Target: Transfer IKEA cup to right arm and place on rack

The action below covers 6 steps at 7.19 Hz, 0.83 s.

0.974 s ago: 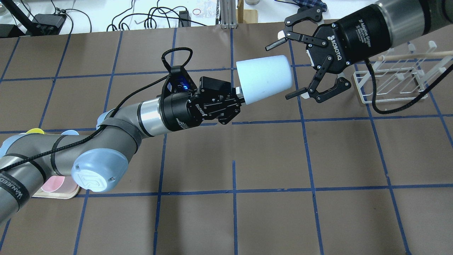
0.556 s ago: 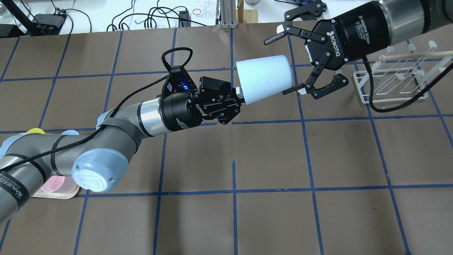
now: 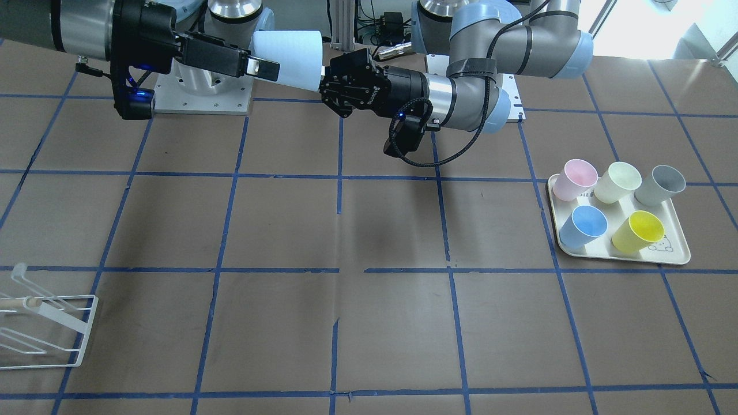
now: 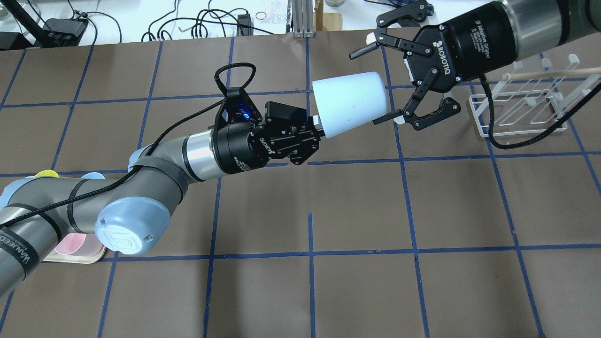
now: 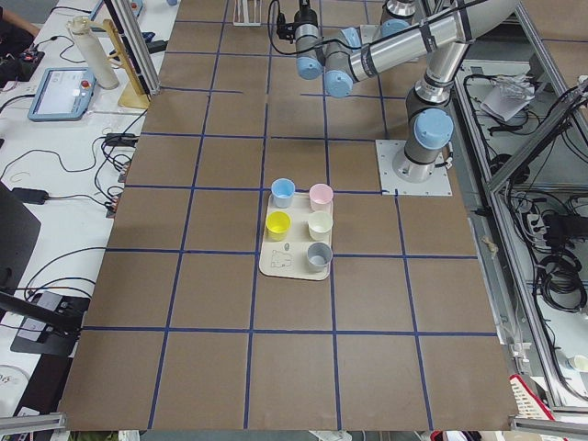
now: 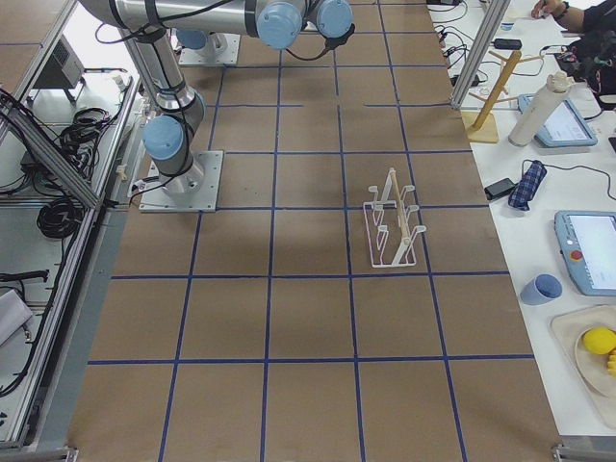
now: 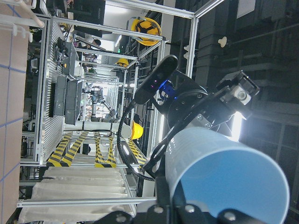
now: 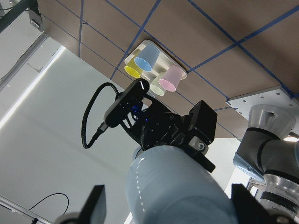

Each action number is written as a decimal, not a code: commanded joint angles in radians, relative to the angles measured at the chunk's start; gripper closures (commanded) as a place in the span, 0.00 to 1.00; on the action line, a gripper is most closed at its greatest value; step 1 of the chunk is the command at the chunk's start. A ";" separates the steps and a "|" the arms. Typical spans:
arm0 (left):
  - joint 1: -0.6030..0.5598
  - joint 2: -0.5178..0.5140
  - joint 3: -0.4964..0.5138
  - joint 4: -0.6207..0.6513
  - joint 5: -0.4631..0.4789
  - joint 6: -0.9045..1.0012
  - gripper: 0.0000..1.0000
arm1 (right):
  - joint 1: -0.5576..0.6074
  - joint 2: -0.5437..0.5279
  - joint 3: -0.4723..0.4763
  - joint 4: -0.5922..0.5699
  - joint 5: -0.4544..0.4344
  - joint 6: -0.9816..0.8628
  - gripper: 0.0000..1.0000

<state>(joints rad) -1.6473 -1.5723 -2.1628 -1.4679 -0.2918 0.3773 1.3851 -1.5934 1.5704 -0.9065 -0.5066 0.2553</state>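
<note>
A: Front view first. Progress?
B: Mid-handover. Cup [image 3: 300, 57] up in the air, lying sideways between the arms, clamped at its mouth end by left gripper [image 3: 326, 83]. Right gripper [image 3: 275, 57] spread wide around the base end, not closed on it. Rack [image 3: 69, 297] well apart, at the view's lower left, cup not on it. Left to do: close, release, carry, place
A: Overhead?
B: Same read. Left arm [image 4: 141, 188] stretched out high, wrist roughly level, pinching the rim. Right arm [image 4: 530, 23] reaching in from the rack side, fingers [image 4: 361, 50] apart on either side of the cup body. Nearer tip just beside the wall, contact unclear
A: Side views?
B: Too small. Arms up at the top edge, cup not made out, no call on jaws from there. Tray [image 5: 285, 266] with five other cups [image 5: 283, 190] well apart from the action
A: Wrist cams?
B: Left wrist: open mouth of cup right at the camera, held. Right wrist: cup base filling the gap between two spread fingers, no squeeze visible. Judged about a third done
</note>
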 commanded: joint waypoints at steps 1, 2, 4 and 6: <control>0.000 0.000 0.000 0.000 0.002 0.000 1.00 | 0.000 0.000 -0.001 0.000 -0.001 -0.001 0.19; 0.000 0.000 0.000 0.000 0.002 0.000 1.00 | 0.000 0.000 -0.001 0.001 -0.001 -0.001 0.20; 0.000 0.000 0.000 0.000 0.003 0.000 1.00 | 0.000 0.001 -0.001 0.001 -0.003 -0.001 0.28; 0.000 0.000 0.000 0.000 0.003 0.000 0.95 | -0.001 0.000 -0.003 0.000 -0.006 0.002 0.38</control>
<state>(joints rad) -1.6467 -1.5723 -2.1629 -1.4680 -0.2908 0.3774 1.3844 -1.5934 1.5689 -0.9053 -0.5143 0.2566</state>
